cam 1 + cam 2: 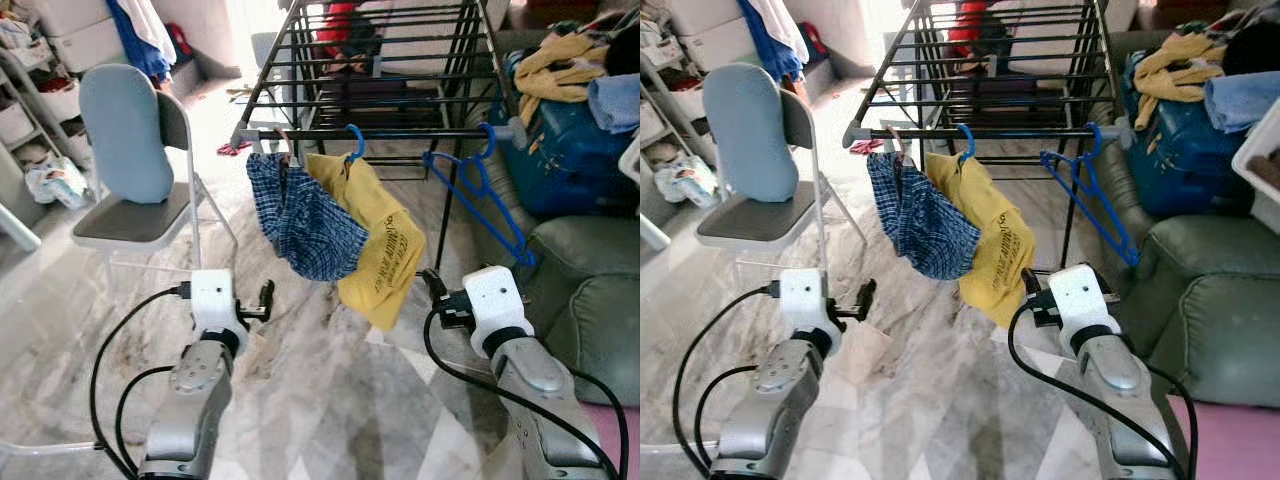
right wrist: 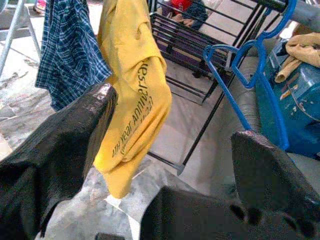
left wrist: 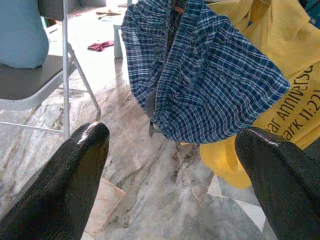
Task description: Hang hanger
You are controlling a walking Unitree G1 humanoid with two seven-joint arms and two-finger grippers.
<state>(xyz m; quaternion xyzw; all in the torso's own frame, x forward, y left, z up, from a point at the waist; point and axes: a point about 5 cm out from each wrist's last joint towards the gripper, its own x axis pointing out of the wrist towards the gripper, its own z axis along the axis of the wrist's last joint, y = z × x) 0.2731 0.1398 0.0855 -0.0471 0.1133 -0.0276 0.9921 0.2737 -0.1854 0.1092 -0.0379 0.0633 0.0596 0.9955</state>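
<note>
Rack [image 1: 300, 132]: hangers [image 1: 478, 185] hanging on front rail. Both claws, left [image 1: 266, 297], right [image 1: 432, 283], hovering apart, empty. Advice: confirm hooks seating fully.

A black drying rack [image 1: 390, 60] stands on the marble floor [image 1: 320, 400]. From its front rail [image 1: 400, 133] hang a blue checked garment [image 1: 300, 215], next to it a yellow shirt [image 1: 375, 250] on a blue hook, and, toward the rail's far end by the sofa [image 1: 590, 300], an empty blue hanger [image 1: 480, 195]. A folding chair [image 1: 140, 190] stands on the floor beside the rack.
</note>
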